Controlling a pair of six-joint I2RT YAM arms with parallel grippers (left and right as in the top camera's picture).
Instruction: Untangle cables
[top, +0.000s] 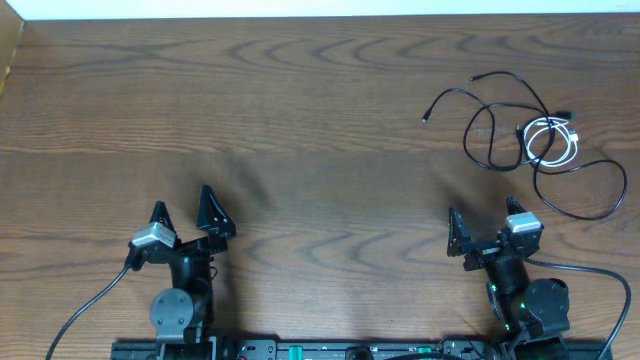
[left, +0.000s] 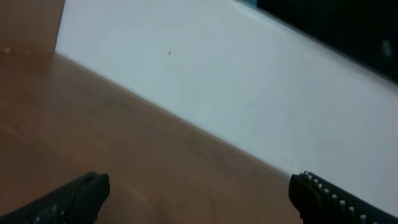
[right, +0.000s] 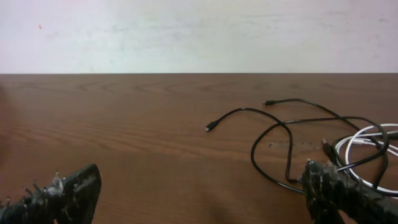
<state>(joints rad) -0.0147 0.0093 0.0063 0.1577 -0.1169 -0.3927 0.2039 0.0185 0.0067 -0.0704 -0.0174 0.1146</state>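
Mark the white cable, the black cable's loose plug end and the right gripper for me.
white cable (top: 545, 128): overhead, top of its loop.
plug end (right: 209, 129): right wrist, the plug tip.
right gripper (top: 483, 210): overhead, between its open fingertips.

In the right wrist view the white cable (right: 373, 130) runs off the right edge, and a black cable (right: 252, 155) passes behind a fingertip (right: 336, 193) (overhead, their crossings are too small to sort).

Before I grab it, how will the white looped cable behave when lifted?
Probably floppy and light: the white looped cable is thin and lies in loose coils, so it should sag from the grip. Black cables cross through its loops, so lifting it would likely drag them along.
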